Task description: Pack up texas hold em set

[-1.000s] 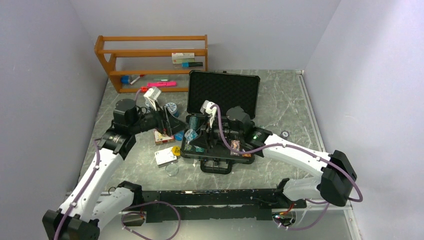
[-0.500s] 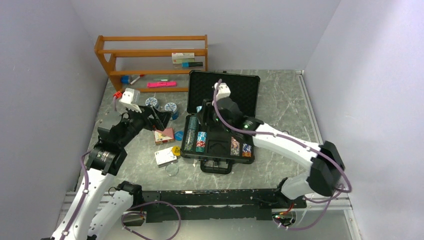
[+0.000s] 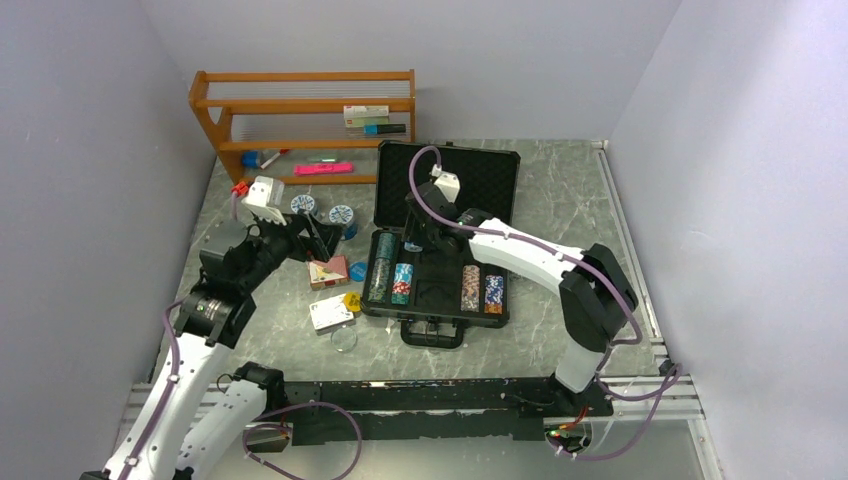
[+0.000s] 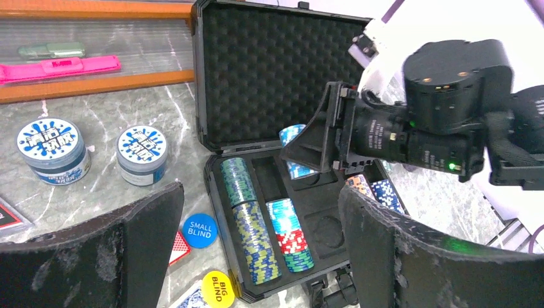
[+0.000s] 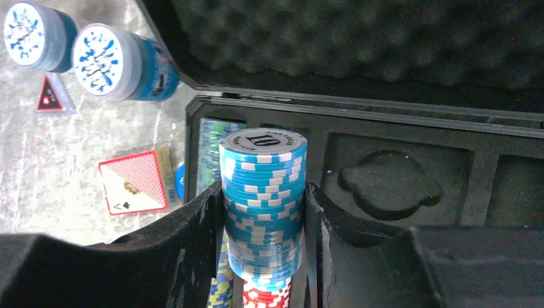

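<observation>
The black briefcase point(image 3: 436, 312) lies open at the table's middle, its foam lid point(image 3: 447, 185) standing up behind. Striped chip stacks fill slots on the left point(image 3: 381, 270) and on the right point(image 3: 481, 290). My right gripper point(image 3: 418, 235) hovers over the tray's far left part, shut on a light-blue chip stack point(image 5: 263, 205) held upright above the red and blue chips in a slot. My left gripper point(image 3: 320, 237) is open and empty, left of the case, over the red card deck point(image 3: 327, 272). The blue deck point(image 3: 331, 314) and the yellow button point(image 3: 352, 301) lie on the table.
Two round blue-and-white tubs point(image 3: 305, 205) point(image 3: 343, 214) stand left of the lid. A wooden shelf point(image 3: 300, 120) with small items is at the back left. A blue small-blind disc point(image 4: 199, 230) lies by the case. A clear ring point(image 3: 344, 340) lies near the front.
My right gripper has come down from above the tray's front and moved back over its far left part with the light-blue chips. My left arm has drawn back to the left, then stayed still.
</observation>
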